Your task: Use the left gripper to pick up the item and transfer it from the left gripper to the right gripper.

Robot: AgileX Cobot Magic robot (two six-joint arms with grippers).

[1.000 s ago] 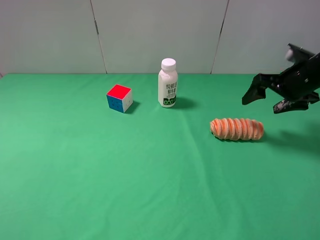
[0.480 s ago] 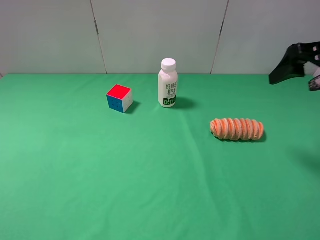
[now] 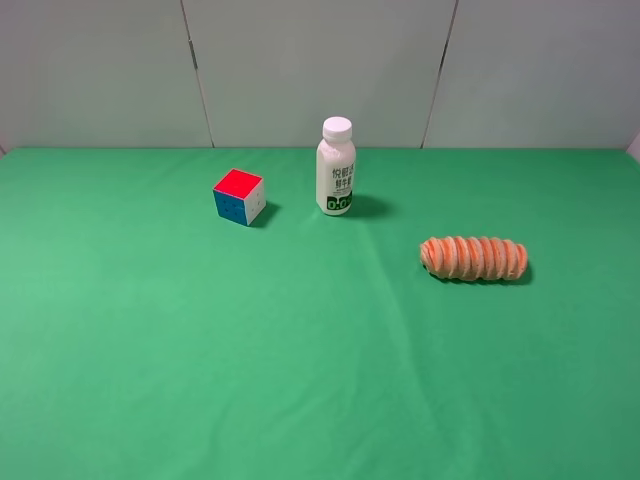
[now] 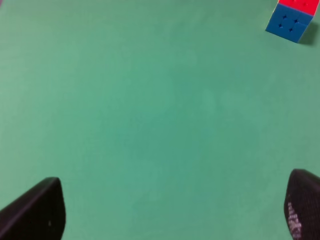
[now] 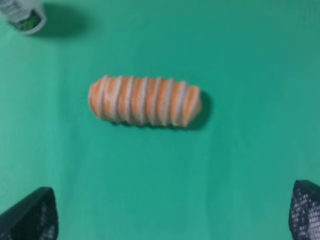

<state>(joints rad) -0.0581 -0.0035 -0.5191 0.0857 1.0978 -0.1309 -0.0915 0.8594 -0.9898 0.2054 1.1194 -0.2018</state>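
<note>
The item [image 3: 474, 259], an orange-brown ridged roll with pale grooves between its rings, lies on its side on the green bench [image 3: 200, 380], right of the middle, its long axis running left to right. Nothing touches it. The white milk bottle [image 3: 336, 166] stands upright near the far edge, about the centre, well apart from the item and to its far left. The puzzle cube [image 3: 239, 196], red on top with blue and white sides, sits on the bench just left of the bottle, apart from it.

Neither arm appears in the exterior high view.

In the left wrist view the left gripper [image 4: 175, 210] shows only as two dark fingers [image 4: 37, 210] at the picture's lower corners, spread wide with bare green bench between them; they are released and grasp nothing. The cube [image 4: 291, 19] is at a corner of that view, well away from the fingers.

In the right wrist view the right gripper [image 5: 172, 212] likewise shows two dark fingers [image 5: 32, 215] at the lower corners, far apart and released, with nothing between them. The item [image 5: 145, 100] lies whole on the bench ahead of them, clear of both fingers, casting a narrow shadow along one side. The foot of the bottle [image 5: 22, 15] cuts into a corner of that view, beyond the item
</note>
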